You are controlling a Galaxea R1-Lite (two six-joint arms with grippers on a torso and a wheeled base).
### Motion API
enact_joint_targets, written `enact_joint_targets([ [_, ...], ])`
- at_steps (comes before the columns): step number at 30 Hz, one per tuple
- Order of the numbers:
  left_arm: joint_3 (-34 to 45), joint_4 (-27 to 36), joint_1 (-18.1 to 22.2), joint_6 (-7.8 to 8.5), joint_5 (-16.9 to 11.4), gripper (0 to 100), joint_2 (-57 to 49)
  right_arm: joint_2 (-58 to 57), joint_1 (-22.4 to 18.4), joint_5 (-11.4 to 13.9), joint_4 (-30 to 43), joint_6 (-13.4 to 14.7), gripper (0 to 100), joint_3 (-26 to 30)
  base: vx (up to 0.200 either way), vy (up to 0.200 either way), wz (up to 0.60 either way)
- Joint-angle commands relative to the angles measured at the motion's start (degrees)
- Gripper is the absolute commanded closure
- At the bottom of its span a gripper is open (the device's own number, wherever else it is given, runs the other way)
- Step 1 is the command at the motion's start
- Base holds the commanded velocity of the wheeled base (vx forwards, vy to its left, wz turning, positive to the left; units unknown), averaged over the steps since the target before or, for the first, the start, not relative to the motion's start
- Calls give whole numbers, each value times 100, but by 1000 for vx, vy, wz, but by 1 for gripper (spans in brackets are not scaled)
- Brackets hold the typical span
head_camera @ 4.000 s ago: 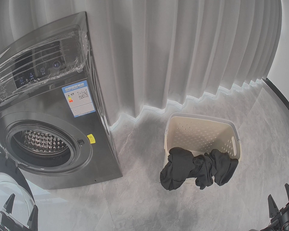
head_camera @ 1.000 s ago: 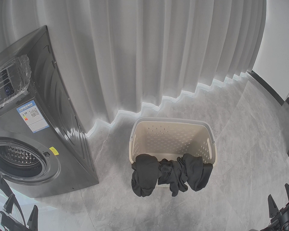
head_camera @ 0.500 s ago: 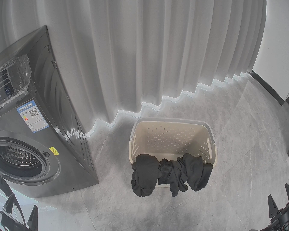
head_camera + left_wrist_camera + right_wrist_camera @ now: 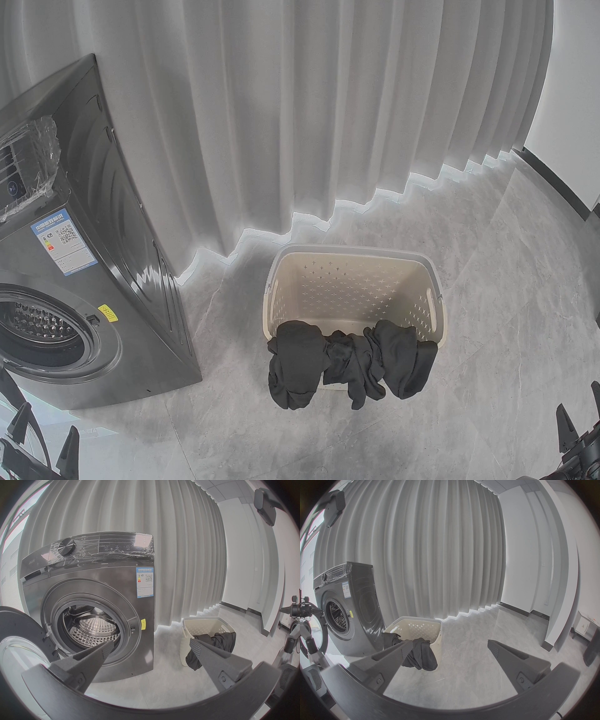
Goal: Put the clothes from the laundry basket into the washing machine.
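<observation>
Had a narrow strip of bare floor point(image 4: 231, 375) between the washing machine point(image 4: 134, 281) and the laundry basket point(image 4: 350, 250). Found the drum mouth point(image 4: 44, 326) gaping, with the door point(image 4: 17, 645) swung out on the left. Saw the basket open on top, but with the black clothes point(image 4: 347, 365) slumped over the near rim. Spotted the curtain point(image 4: 312, 125) hanging just behind both.

Print illegible on washing machine point(image 4: 93, 573) label point(image 4: 145, 582) (blue-edged, QR code).

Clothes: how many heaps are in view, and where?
1: a dark heap draped over the laundry basket's near rim, hanging outside it. Separate garments cannot be told apart; more may lie hidden inside.
</observation>
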Motion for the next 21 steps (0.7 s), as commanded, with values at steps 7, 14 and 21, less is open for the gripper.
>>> enact_joint_targets([
  [7, 101, -1, 2, -1, -5, 0, -75, -84, -15, 54, 5, -105, 0, 101, 0, 0, 0],
  [14, 101, -1, 2, -10, -14, 0, -75, -84, -15, 125, 5, -246, 0, 101, 86, 0, 0],
  [21, 101, -1, -7, -1, -5, 0, -75, -93, -15, 125, 5, -228, 0, 101, 86, 0, 0],
])
